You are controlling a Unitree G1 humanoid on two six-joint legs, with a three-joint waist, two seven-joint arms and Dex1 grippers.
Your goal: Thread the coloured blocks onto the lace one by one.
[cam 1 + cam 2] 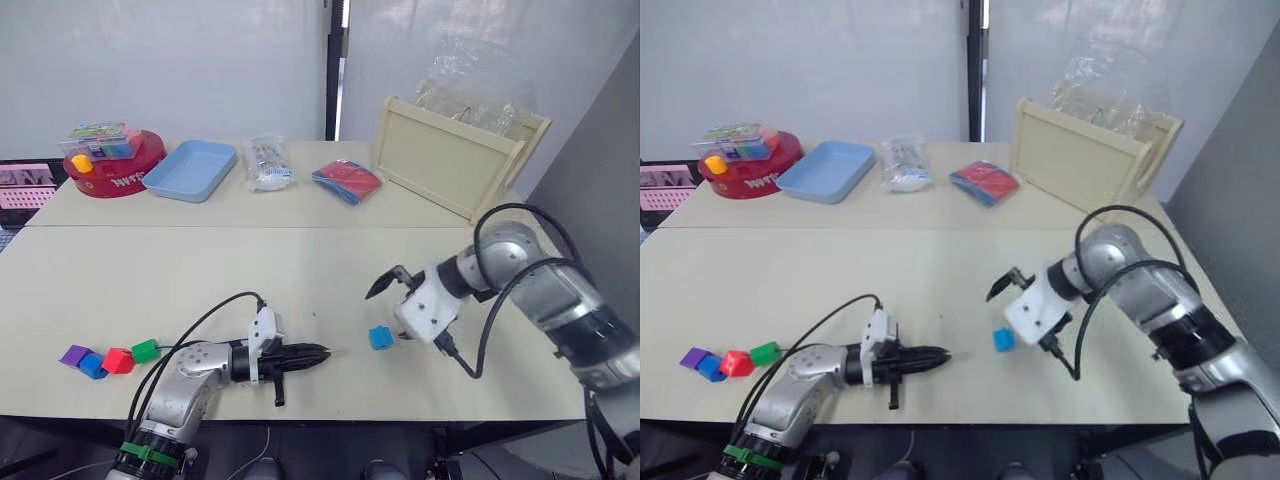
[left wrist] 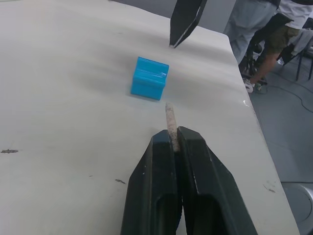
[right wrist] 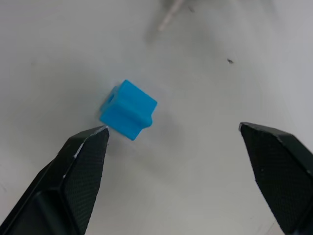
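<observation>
– Where's the light-blue block (image 1: pixel 380 337)?
– Lower centre, a glossy plastic cube on bare matte table (image 1: pixel 180 280), beside the right gripper (image 3: pixel 176 147), fingers spread wide.
– The left gripper (image 2: pixel 174 142)?
– Pinching the lace's (image 2: pixel 170 117) pale stiff tip; other cubes (image 1: pixel 110 357) lower left.

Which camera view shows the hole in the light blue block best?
The right wrist view: the light blue block is close there, its hole seen at a slant. The left wrist view shows a side without the hole; the eye views show it small on the table.
</observation>
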